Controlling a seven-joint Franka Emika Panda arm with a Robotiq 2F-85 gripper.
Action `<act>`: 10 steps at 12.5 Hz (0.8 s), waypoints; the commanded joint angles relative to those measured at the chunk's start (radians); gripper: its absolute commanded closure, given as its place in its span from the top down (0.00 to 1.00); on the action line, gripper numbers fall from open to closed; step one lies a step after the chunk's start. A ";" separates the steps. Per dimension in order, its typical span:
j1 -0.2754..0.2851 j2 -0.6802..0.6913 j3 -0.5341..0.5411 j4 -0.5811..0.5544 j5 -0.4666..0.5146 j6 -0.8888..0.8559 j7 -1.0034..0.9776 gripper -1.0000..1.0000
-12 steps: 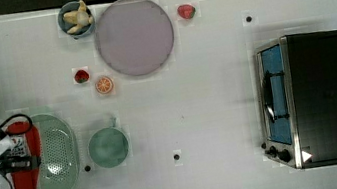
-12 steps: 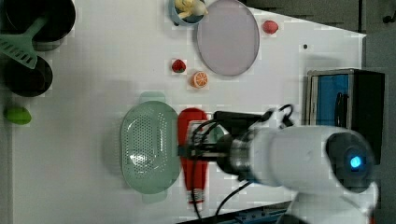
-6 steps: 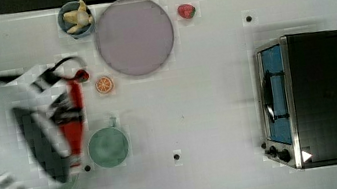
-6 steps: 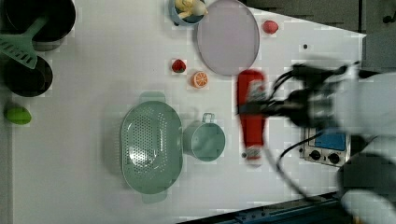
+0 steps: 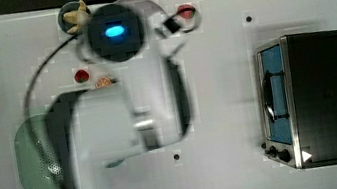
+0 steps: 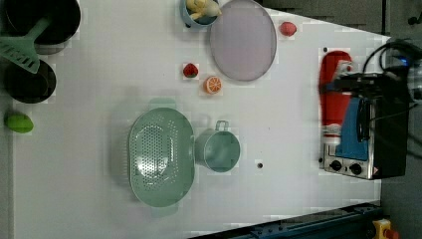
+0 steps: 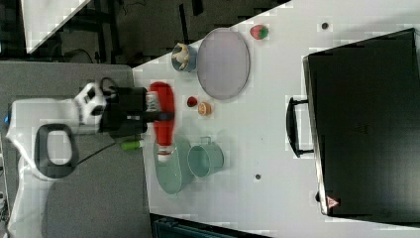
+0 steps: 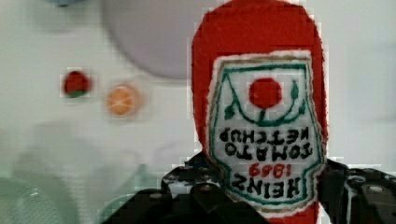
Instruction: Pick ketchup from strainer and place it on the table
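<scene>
I have the red plush ketchup bottle with its white-and-green label (image 8: 264,135) pinched crosswise between the black two-fingered gripper (image 8: 261,198), jaws closed across its label near the rounded red end, and it hangs clear of the pale green perforated oval strainer (image 6: 160,157), which now sits empty beside the round green cup with a handle (image 6: 218,150). The bottle (image 6: 334,99) is up in the air above the white tabletop (image 6: 99,74), so what is left is the lowering and release, and that is where I see the trouble. From the wrist view, the big round pale purple plate (image 8: 149,37), the small red strawberry (image 8: 76,84) and the orange slice (image 8: 122,100) all lie under or near the bottle; if I descend here I judge it could land half on the plate rim and tip, or knock the fruit. The bottle looks soft, so a grip near one end may let it droop and touch down cap first. I would pick bare table well apart from the dark toaster oven (image 5: 316,97) before opening.
</scene>
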 commanded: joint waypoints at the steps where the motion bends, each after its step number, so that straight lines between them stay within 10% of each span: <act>1: -0.021 -0.005 -0.066 -0.047 -0.003 0.016 -0.109 0.56; 10: -0.020 0.058 -0.152 -0.390 -0.002 0.484 -0.096 0.56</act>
